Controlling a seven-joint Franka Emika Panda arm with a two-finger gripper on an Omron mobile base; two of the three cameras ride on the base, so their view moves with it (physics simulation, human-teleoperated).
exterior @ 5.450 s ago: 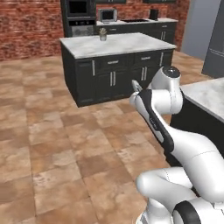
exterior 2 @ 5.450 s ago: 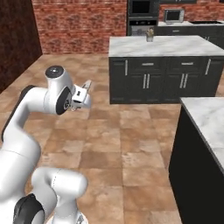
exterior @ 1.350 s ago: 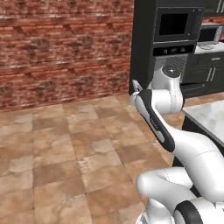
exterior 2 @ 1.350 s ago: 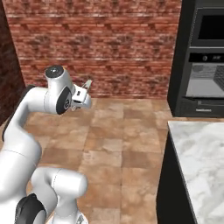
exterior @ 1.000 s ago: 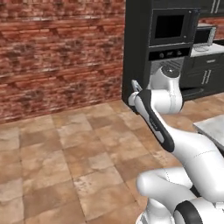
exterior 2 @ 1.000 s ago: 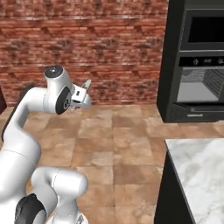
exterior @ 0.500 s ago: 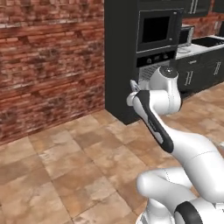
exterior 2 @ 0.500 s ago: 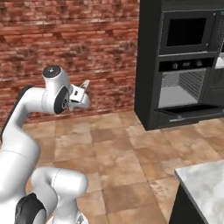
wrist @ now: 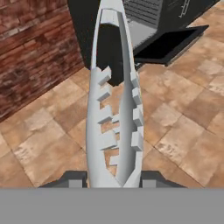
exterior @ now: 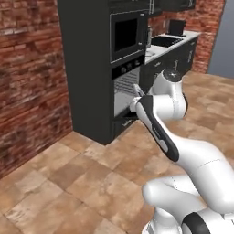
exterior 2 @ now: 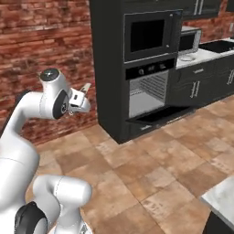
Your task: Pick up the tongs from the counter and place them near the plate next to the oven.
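The grey metal tongs (wrist: 114,109) stand between my fingers, their toothed arms pointing away from the hand toward the oven. My gripper (wrist: 113,181) is shut on their joined end. In the base views the gripper (exterior: 137,95) (exterior 2: 78,99) is held high in front of the arm, with the tongs (exterior 2: 85,87) sticking out of it. The tall black oven (exterior: 123,55) (exterior 2: 148,55) stands ahead in dark cabinetry, its lower door (exterior 2: 157,115) (wrist: 168,41) folded open. A pale flat shape (exterior 2: 185,57) on the top beside the oven may be the plate; it is too small to tell.
A silver microwave (exterior 2: 188,41) sits on the marble top right of the oven. A red brick wall (exterior 2: 45,55) runs left of it. Brown floor tiles (exterior: 91,183) lie open between me and the oven. A marble counter corner (exterior 2: 221,196) is at my near right.
The whole picture has shifted as the base moved: the oven has slid toward the middle and grown nearer, its door now seen open. The arm keeps its pose, tongs still held.
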